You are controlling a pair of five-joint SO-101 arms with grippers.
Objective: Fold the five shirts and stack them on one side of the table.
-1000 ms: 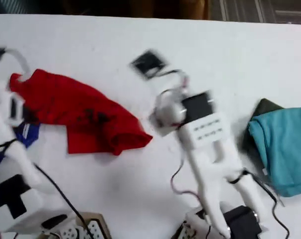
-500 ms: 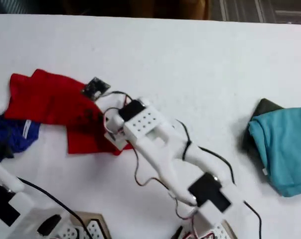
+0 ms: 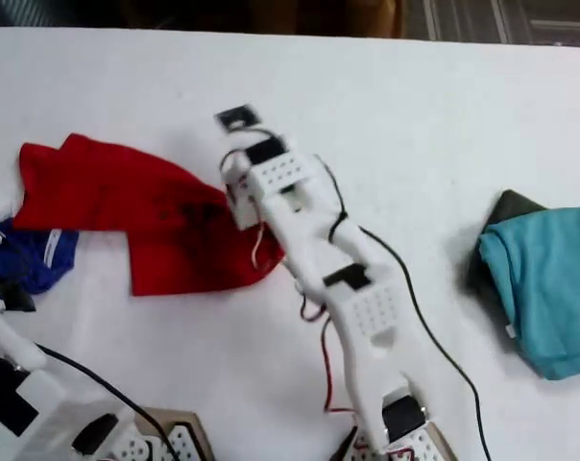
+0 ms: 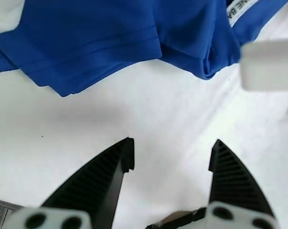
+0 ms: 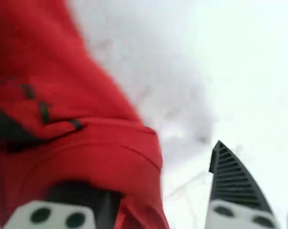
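Note:
A crumpled red shirt (image 3: 136,216) lies left of the table's middle. My right gripper (image 3: 240,197) hangs over its right edge. In the right wrist view it (image 5: 153,181) is open, one finger on the red shirt (image 5: 63,109) and the other over bare table, with the hem between them. A blue shirt (image 3: 31,259) is bunched at the far left. My left gripper (image 4: 172,152) is open above bare table just short of the blue shirt (image 4: 110,38), holding nothing. At the right edge a folded teal shirt (image 3: 544,283) rests on a dark green one (image 3: 511,206).
The white table (image 3: 415,115) has free room across the back and the middle right. The left arm's base (image 3: 7,384) and cables crowd the front left corner. The right arm (image 3: 357,307) stretches diagonally from the front edge.
The right arm swung left from mid-table onto the red shirt's right edge. The left arm pulled back from the red shirt toward the front left, uncovering the blue shirt.

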